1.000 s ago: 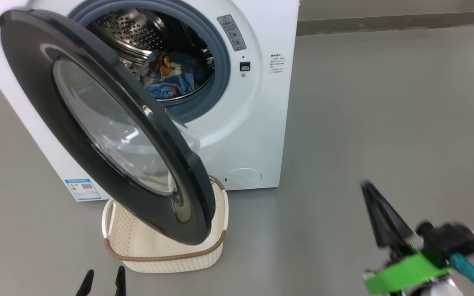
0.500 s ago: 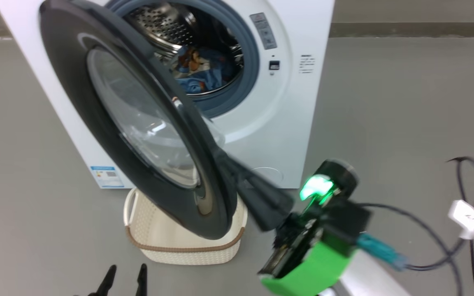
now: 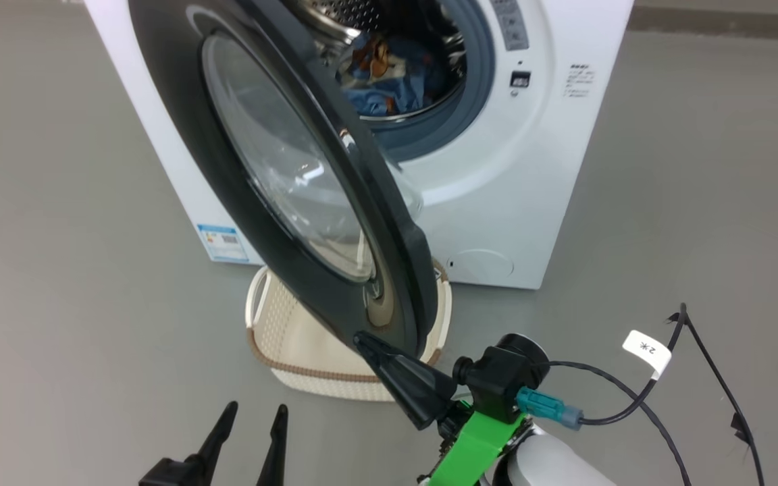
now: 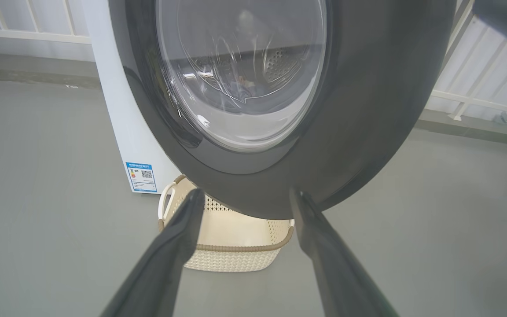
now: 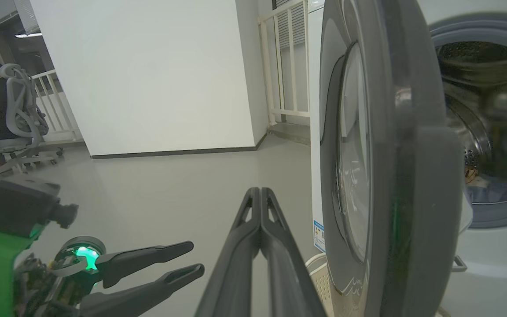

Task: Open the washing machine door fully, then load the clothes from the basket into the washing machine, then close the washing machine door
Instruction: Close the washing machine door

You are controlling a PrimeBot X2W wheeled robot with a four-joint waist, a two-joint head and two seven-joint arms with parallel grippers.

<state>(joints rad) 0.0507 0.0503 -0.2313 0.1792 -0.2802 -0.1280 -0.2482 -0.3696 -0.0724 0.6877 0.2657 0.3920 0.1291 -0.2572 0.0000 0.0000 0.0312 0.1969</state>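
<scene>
Two of the three steps look done, and the last is about to start. The washing machine door (image 3: 294,169) stands swung well out from the washing machine (image 3: 531,175), hinged on the left of the head view. In the right wrist view it is seen nearly edge-on, so the mouth is wide open. The clothes (image 3: 389,74), a blue bundle with orange-brown print, lie inside the steel drum (image 5: 478,110), low and toward the back, with nothing draped over the gasket that I can see. The basket (image 3: 335,386) sits on the floor (image 3: 58,270) right in front of the machine, beneath the lower edge of the door. The part of its inside that shows holds nothing, though the door hides the rest. That leaves the door to be closed. The right gripper (image 3: 360,339) has its jaws clenched together on nothing, making a single point. That point sits at the bottom of the door's black rim on the outer face. Whether it touches the rim or is just short of it I cannot tell. From that side, a push toward the machine would likely swing the door shut. The left gripper (image 3: 256,407) hovers low and near the robot, short of the basket, with its jaws spread wide and empty. It seems to have no part in this step. As I judge it, the door must travel most of its arc before it latches.
</scene>
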